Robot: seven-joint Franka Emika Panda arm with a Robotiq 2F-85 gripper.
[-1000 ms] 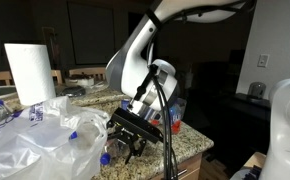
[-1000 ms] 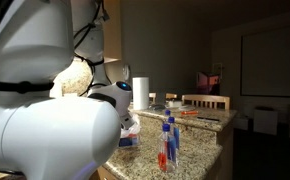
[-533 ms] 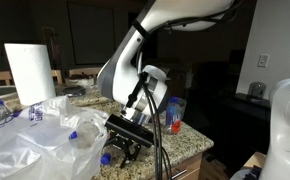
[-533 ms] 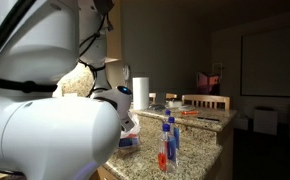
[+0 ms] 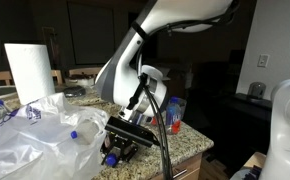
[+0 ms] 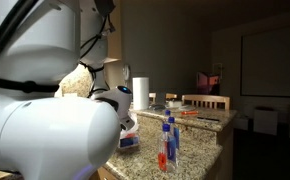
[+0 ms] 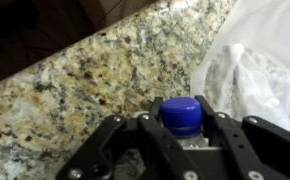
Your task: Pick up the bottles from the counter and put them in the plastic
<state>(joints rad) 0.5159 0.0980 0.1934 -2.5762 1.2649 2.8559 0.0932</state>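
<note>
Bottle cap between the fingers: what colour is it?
Blue; the bottle cap shows best in the wrist view.

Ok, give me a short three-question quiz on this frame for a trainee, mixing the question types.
1. True or false: in the wrist view the gripper has a finger on each side of the blue-capped clear plastic bottle.
2. In the wrist view, where is the crumpled clear plastic bag relative to that bottle? A) to its right B) to its left C) out of view
3. Fill in: in an exterior view the white paper towel roll stands ___ on the speckled granite counter.
Key: 1 true; 2 A; 3 upright.
</note>
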